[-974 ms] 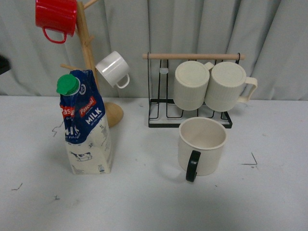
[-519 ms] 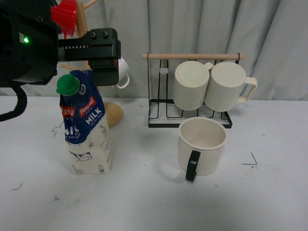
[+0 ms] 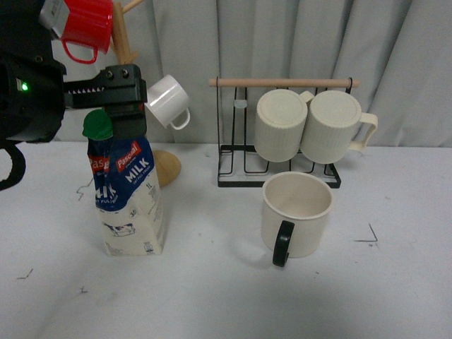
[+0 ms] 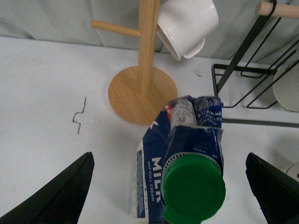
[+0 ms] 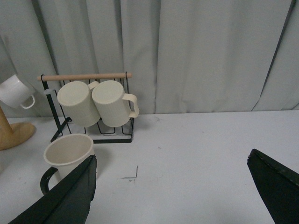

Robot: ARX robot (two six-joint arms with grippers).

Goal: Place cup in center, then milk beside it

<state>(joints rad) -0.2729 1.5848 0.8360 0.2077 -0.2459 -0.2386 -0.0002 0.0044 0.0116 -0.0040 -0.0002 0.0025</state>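
Two task items we are logging. Front view: cup (image 3: 296, 215) sitting right of frame centre; milk (image 3: 127, 191) standing upright at lower left, left gripper (image 3: 114, 106) hanging just above its cap (image 3: 99, 126). Left wrist view: fingers (image 4: 60, 196) standing wide apart, milk's tall axis rising between them. Right wrist view: right gripper (image 5: 170, 191) gaping empty, cup at lower left.

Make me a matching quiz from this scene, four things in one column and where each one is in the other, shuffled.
Things: 1 milk carton; 2 cup with black handle; 3 red mug; 4 small white mug.
Places: A high on the wooden tree; B on the table before the wire rack; C lower on the tree; D on the table near the tree's base.
Pairs: 1-D; 2-B; 3-A; 4-C.
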